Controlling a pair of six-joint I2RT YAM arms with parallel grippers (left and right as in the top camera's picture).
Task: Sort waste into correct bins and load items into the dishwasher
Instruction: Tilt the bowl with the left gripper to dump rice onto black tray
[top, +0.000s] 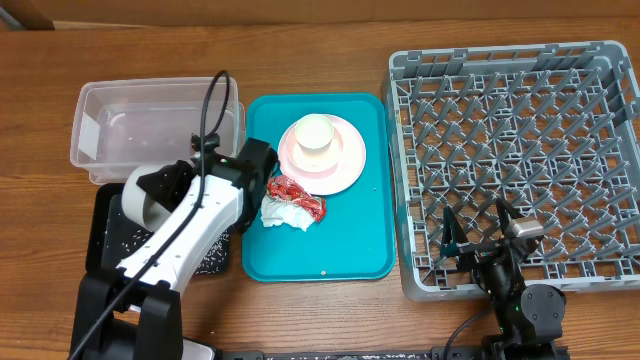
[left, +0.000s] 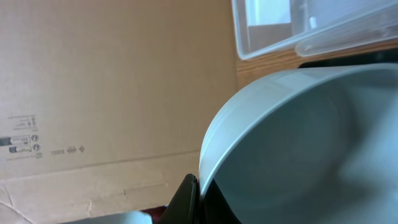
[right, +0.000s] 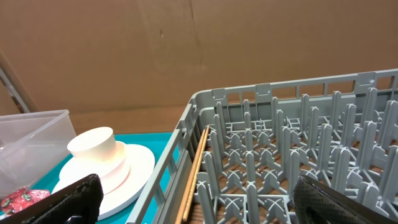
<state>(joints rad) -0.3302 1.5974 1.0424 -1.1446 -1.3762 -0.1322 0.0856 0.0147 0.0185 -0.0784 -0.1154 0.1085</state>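
Note:
My left gripper (top: 163, 185) (left: 202, 194) is shut on the rim of the round whitish bowl (top: 141, 194) (left: 311, 149). It holds the bowl tipped on its side above the black tray (top: 108, 215), where whitish grains (top: 212, 260) lie scattered. Behind that tray sits the clear tub (top: 155, 125) (left: 292, 28). The pink plate (top: 340, 165) (right: 134, 171) rests on the teal tray with a small white cup (top: 316, 133) (right: 93, 146) stacked at its middle. A red wrapper (top: 295, 189) (right: 18, 200) and a crumpled napkin (top: 285, 214) lie in front of the plate. My right gripper (top: 478, 233) (right: 211, 202) hangs open over the grey dish rack's (top: 520, 90) (right: 280, 106) near left corner.
The teal serving tray (top: 350, 250) (right: 165, 140) lies between the bins and the rack. A brown cardboard wall (right: 186, 50) stands behind the table. My left arm (top: 185, 235) stretches over the black tray from the table's front edge.

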